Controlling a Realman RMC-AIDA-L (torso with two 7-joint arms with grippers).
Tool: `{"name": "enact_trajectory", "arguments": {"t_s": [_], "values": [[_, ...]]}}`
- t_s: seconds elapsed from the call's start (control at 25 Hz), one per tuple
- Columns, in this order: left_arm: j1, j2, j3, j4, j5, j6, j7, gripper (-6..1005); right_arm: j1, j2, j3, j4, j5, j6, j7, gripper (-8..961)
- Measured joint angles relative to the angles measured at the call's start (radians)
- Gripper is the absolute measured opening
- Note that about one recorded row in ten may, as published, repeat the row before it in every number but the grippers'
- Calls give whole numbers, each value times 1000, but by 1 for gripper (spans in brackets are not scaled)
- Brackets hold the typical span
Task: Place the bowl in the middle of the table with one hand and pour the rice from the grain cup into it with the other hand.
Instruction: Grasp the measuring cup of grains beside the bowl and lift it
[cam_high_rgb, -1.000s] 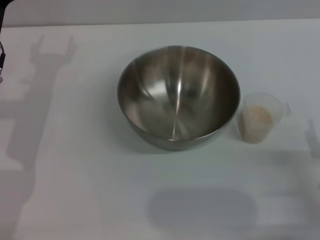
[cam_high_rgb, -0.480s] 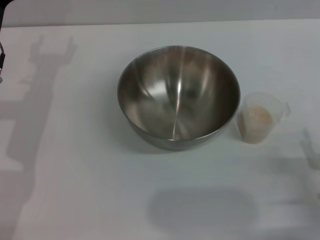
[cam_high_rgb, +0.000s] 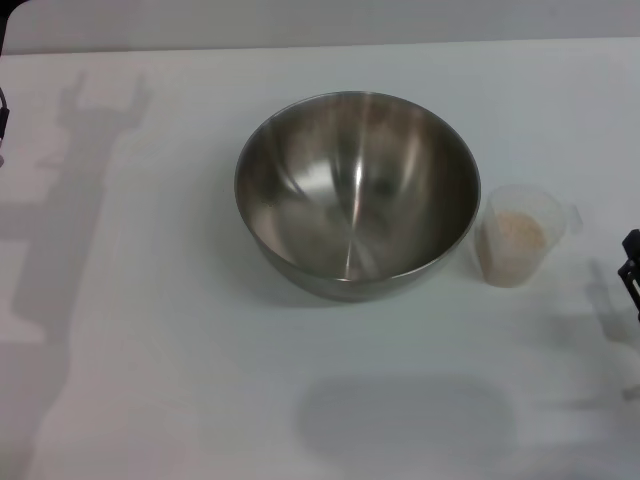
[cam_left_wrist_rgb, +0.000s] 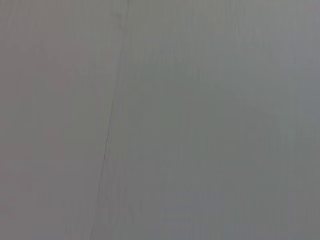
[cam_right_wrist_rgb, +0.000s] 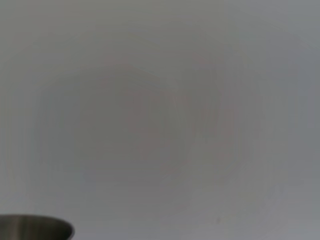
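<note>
Bowl (cam_high_rgb: 357, 195) upright on table (cam_high_rgb: 150, 340), near its middle, inside bare and shiny. Grain cup (cam_high_rgb: 519, 236) upright just right of bowl, close to its rim but apart; little handle on side away from bowl. Rice (cam_high_rgb: 514, 238) fills lower part of cup. Right gripper (cam_high_rgb: 632, 270) only dark sliver at view edge, right of cup, apart from it; fingers spread. Left gripper out of sight. Right wrist view catches bit of bowl rim (cam_right_wrist_rgb: 35, 227) over white table.
</note>
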Motion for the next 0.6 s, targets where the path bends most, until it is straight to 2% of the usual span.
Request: {"name": "enact_trajectory", "arguments": {"t_s": [0.6], "values": [[8,-2,0,0,0,5,-5,844,28,4,-4,-1,0,76,-5,725]]}}
